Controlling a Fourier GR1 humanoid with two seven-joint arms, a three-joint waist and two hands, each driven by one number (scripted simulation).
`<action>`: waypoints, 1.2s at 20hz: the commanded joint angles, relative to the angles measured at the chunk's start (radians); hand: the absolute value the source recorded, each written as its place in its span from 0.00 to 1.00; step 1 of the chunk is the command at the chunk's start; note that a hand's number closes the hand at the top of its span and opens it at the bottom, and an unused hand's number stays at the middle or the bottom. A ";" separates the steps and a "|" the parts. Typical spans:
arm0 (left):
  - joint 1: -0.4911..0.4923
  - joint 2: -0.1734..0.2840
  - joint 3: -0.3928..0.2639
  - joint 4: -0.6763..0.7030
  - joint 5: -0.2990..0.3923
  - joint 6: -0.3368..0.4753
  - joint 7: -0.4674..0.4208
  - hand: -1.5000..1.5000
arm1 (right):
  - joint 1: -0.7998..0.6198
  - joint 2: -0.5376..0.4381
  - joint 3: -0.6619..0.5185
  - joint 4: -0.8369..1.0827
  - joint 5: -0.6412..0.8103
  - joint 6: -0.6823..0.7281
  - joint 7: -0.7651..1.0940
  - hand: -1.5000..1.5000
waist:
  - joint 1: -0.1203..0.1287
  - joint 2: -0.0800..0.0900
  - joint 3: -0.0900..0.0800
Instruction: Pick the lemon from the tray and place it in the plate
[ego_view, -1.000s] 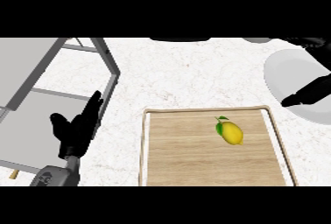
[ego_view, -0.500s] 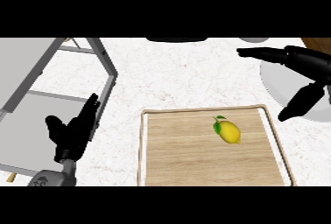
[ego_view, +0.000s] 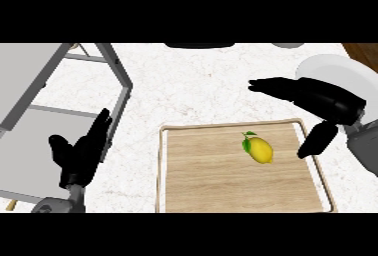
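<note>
Lemon — small yellow fruit with a green leaf (ego_view: 258, 149) — lies on the pale wooden tray (ego_view: 221, 195), right of the tray's middle, nothing touching it. My right hand (ego_view: 325, 102) hangs above the tray's far right corner, fingers spread straight toward the left, thumb pointing down beside the tray's right rim; wide open, holding nothing. It sits near the lemon but apart from it, up and to the right. The round white plate (ego_view: 334, 70) is on the speckled white counter (ego_view: 199, 95) beyond the tray's right corner, partly behind my right hand. My left hand (ego_view: 81, 150) rests open at the view's left, fingers up, off the tray's left side next to a grey metal frame (ego_view: 111, 65).

Step in hand, as I read it: reach for the lemon, grasp not yet made. Next move calls for bringing the right hand down and left over the fruit, then curling round it — it's rounded and may roll.
</note>
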 joint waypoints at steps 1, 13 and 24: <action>0.091 -0.041 -0.048 0.053 -0.011 -0.008 0.002 0.50 | 0.031 0.040 0.043 -0.015 0.068 -0.004 0.062 0.00 | 0.009 0.012 -0.010; 0.067 -0.039 -0.012 0.060 -0.017 -0.020 0.039 0.50 | 0.128 0.074 0.023 -0.131 0.128 0.025 0.122 0.00 | 0.003 0.011 -0.010; 0.012 -0.047 -0.003 0.029 -0.024 -0.030 0.113 0.50 | 0.140 0.188 0.067 -0.063 0.318 -0.040 0.172 0.00 | 0.009 0.013 -0.010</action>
